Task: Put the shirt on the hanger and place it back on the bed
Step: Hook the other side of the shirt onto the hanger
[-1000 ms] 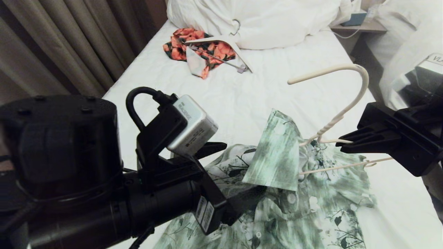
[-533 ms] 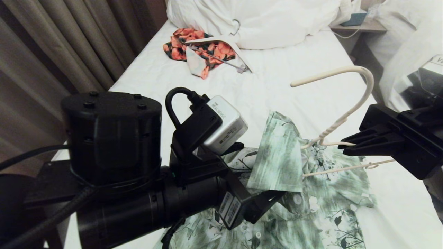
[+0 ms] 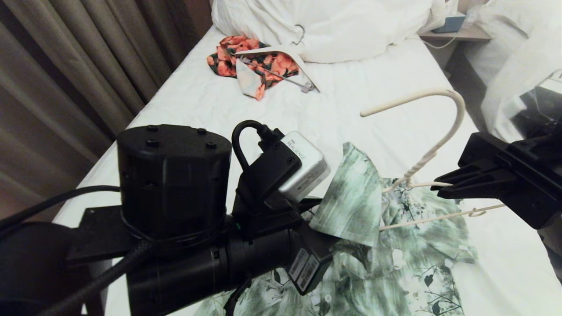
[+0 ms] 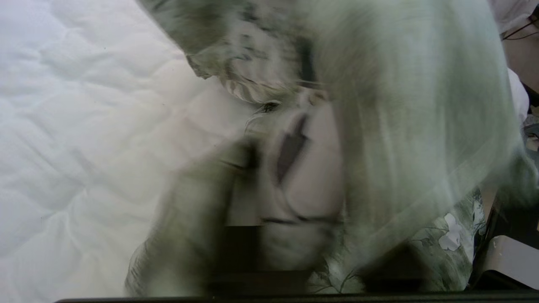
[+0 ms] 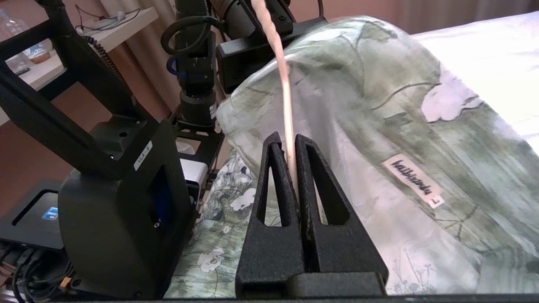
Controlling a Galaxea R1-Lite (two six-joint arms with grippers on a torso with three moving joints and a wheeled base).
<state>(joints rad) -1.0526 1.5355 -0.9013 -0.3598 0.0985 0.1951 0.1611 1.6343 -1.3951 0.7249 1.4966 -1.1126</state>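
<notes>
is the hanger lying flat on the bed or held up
Held up: the right gripper is shut on the hanger, its hook in the air above the shirt.

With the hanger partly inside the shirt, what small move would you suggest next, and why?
Probably the left gripper should draw the shirt fabric at its tip over the hanger shoulder. The right gripper is shut on the wire, one hanger end is under the collar, and the shirt mostly lies on the bed.

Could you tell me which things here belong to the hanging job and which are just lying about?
In use: green-and-white floral shirt; thin cream wire hanger in the right gripper; left gripper; white-sheeted bed.
Lying about: orange-red floral garment; broad white hanger; white pillow.
</notes>
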